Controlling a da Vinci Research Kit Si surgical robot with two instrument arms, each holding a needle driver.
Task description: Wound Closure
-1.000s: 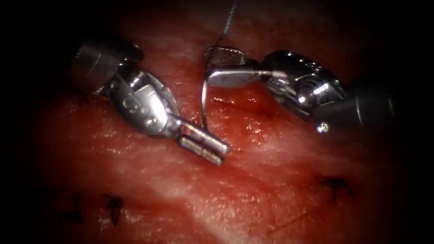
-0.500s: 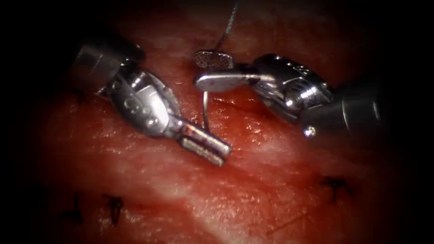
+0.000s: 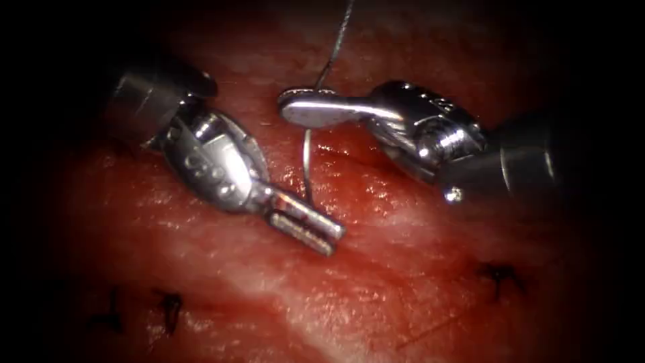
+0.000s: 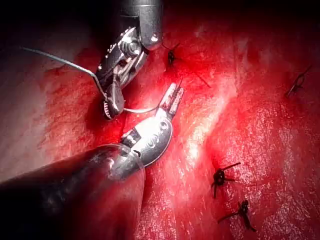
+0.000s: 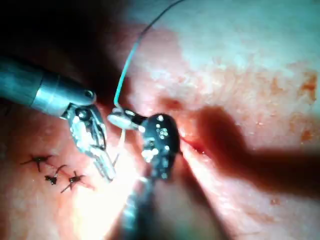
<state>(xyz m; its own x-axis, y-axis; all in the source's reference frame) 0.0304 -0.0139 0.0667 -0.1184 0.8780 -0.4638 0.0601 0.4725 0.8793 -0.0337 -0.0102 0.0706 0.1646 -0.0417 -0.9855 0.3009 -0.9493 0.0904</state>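
1. right tool (image 3: 290, 106) comes in from the right side of the tissue (image 3: 403, 269), and its two jaws are pressed together on the needle (image 3: 306, 161), up near the end where the thread (image 3: 336, 40) joins it.
2. a second ago those jaws were wide apart around that end of the needle. now they have closed on it and slid a little to the left.
3. left tool (image 3: 329, 232) lies low on the tissue, coming in from the left. its jaws are closed, or nearly so, with just a thin dark line between them, and they hold the needle near its pointed end. it has stayed where it was.
4. needle is a thin curved wire. it runs down from the right tool's jaws and its low end runs into the left tool's jaws, which grip it above the tissue.
5. thread goes up from the right tool's jaws toward the far edge of the tissue.
6. in the left wrist view the left tool (image 4: 172, 97) has the needle (image 4: 140, 110) between its jaws, the point sticking out past them, and the right tool (image 4: 111, 107) grips the needle's other end.
7. in the right wrist view the right tool (image 5: 116, 120) holds the spot where the thread (image 5: 127, 60) meets the needle, with the left tool (image 5: 106, 172) close by.
8. small dark knots (image 3: 500, 275) of old stitches sit near the front edge of the tissue.
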